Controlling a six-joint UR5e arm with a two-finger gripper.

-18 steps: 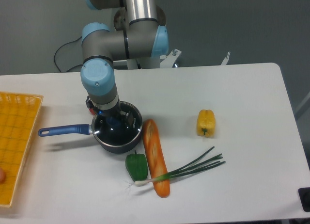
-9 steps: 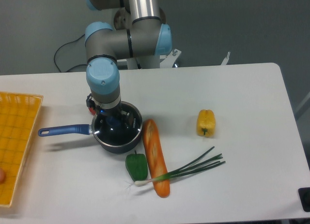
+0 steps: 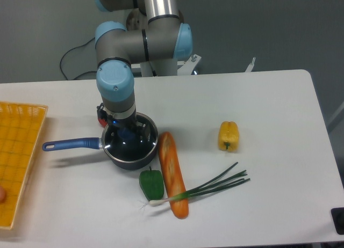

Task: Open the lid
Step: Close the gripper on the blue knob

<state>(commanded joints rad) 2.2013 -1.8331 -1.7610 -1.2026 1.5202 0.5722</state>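
The lid sat on the pan, left of centre. The pincer stood down over its knob; whether clamped or apart I couldn't tell. A straight lift seemed best, clear of the baguette alongside.

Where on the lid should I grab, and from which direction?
Take the lid by its blue centre knob, coming straight down. It lies flat on the saucepan, and its thin rim offers little purchase, so the knob looks the best hold. The gripper already hangs above it; its jaws are hidden.
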